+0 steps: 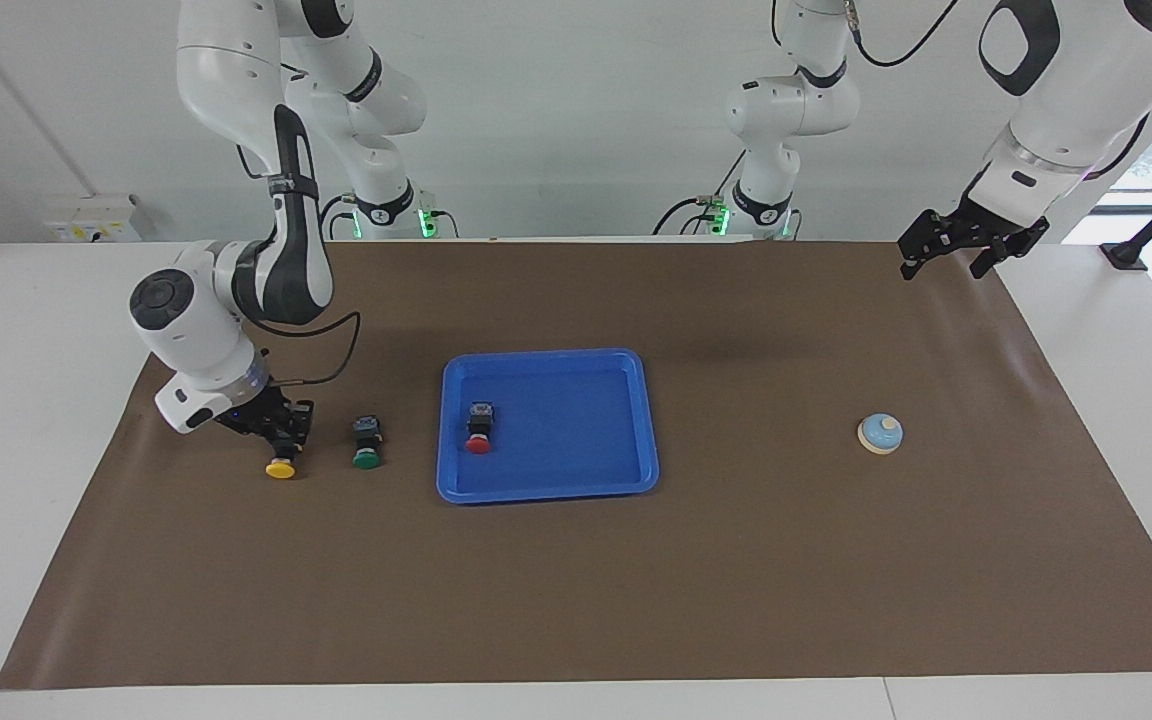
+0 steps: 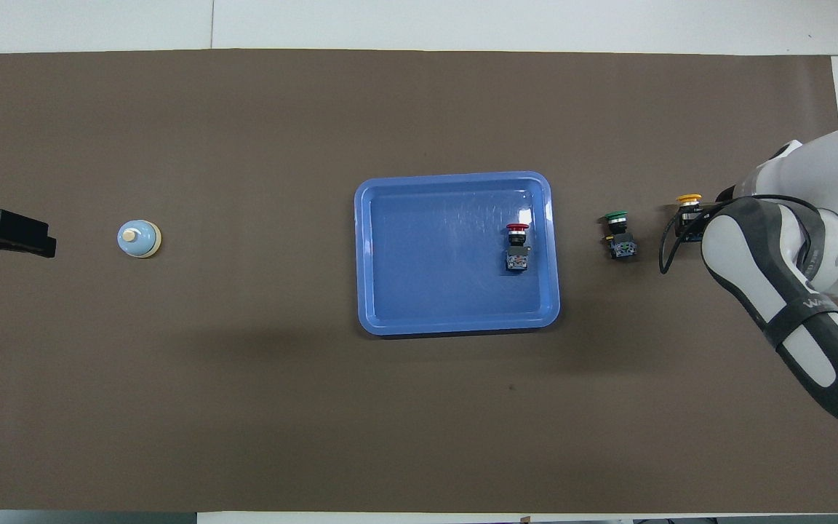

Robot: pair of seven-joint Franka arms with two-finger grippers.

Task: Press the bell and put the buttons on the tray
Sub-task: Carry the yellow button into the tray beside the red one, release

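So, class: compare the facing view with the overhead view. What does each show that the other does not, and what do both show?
Only the facing view shows both arms' bases. Both views show the mat's edge farthest from the robots. Both show the tray holding the red button, the green button beside it, the bell and the waiting left gripper.
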